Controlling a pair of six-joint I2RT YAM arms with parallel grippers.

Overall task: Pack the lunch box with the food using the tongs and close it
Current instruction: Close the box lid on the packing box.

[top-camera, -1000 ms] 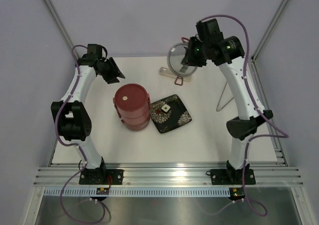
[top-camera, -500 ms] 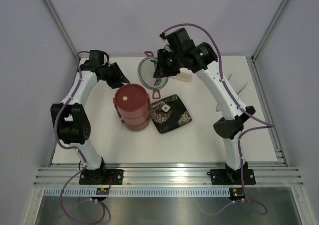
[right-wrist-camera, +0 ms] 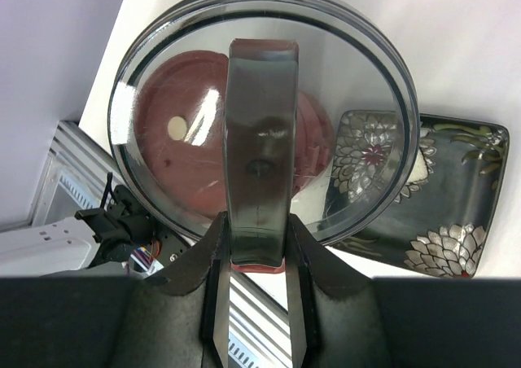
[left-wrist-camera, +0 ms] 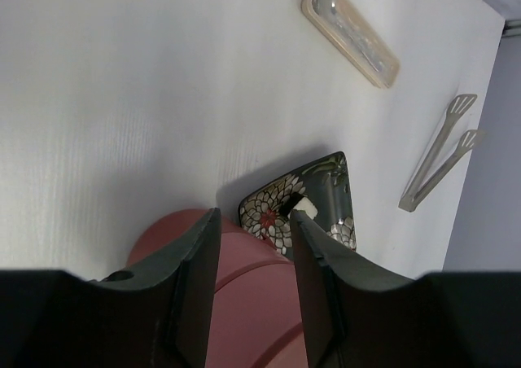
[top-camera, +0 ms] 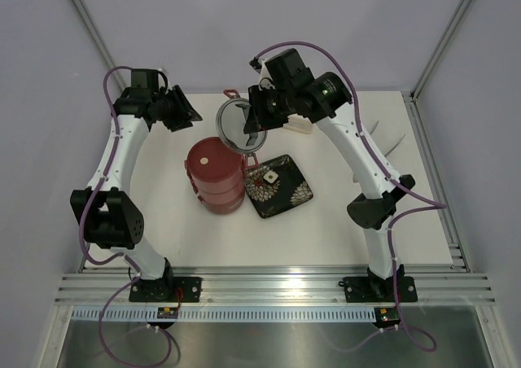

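Lid (right-wrist-camera: 352,107) gripped by right pincer (right-wrist-camera: 259,250), above stacked bowls (top-camera: 216,179)

Bowl stack (left-wrist-camera: 252,303) half behind left claw (left-wrist-camera: 255,220)

The lunch box (top-camera: 216,175) stands stacked on the desk (top-camera: 163,221), the plate (top-camera: 279,186) just right of it. The top lid (top-camera: 238,124) hangs above the stack. The case (left-wrist-camera: 350,32) lies behind and the tongs (left-wrist-camera: 440,144) far right.

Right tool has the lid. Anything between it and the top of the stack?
Nothing visible. The right tool holds the lid by its handle, up over the stack's far-right edge; the stack's flat top is bare. The left tool is open, off to the far left. The plate lies beside the stack.
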